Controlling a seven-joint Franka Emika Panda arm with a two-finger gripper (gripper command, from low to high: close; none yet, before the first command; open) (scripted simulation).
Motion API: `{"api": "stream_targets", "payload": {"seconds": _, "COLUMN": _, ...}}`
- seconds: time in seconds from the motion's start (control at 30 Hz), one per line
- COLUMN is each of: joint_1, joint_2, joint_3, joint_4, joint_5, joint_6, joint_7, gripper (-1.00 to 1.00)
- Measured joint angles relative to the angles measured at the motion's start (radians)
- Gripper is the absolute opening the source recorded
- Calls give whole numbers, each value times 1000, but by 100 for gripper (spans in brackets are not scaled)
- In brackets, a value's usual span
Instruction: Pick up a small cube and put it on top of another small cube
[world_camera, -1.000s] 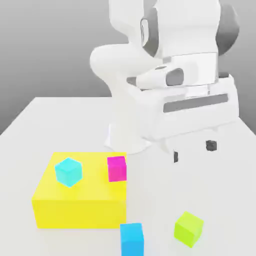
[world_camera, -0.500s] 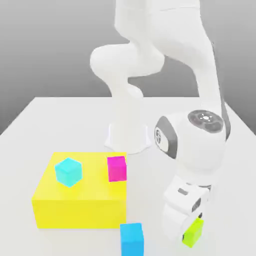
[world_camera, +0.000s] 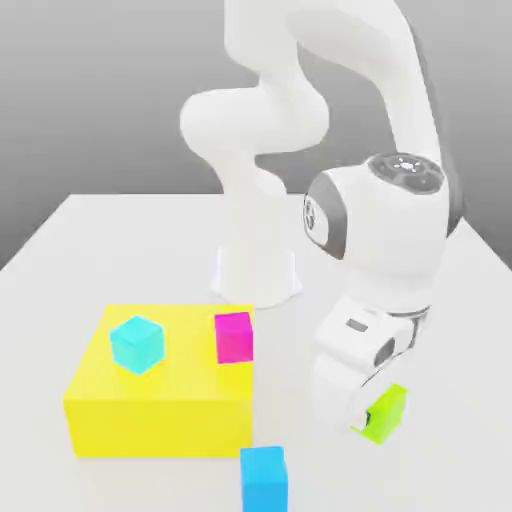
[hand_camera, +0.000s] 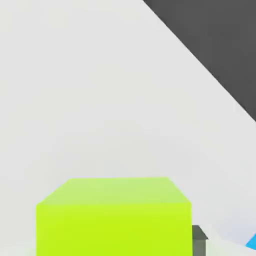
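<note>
Exterior view, compared with half a second back: the small lime-green plain cube (world_camera: 384, 412) sits higher in the picture and further from the lower edge, and the white arm's wrist has come up with it. A second ago that cube lay alone on the white tabletop (world_camera: 120, 250) with the tool (world_camera: 372, 418) well above it; now the tool is clamped on the cube, which looks lifted clear of the surface. The hand view agrees: the cube (hand_camera: 114, 217) sits close up against the camera, with one dark fingertip (hand_camera: 199, 238) touching its side and pale tabletop beyond. So the pick-up part appears done and the carry comes next. Candidate bases: the small blue cube (world_camera: 263, 478) near the big yellow block (world_camera: 160, 400), which bears the small cyan cube (world_camera: 136, 343) and small magenta cube (world_camera: 233, 336). The blue one is nearest the tool
</note>
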Motion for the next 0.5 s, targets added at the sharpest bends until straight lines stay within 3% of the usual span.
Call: {"api": "stream_targets", "payload": {"seconds": 0.5, "joint_1": -185, "joint_2": -539, "joint_3": -94, "joint_4": -228, "joint_5": -43, "joint_6": -311, "joint_7": 42, "gripper": -100}}
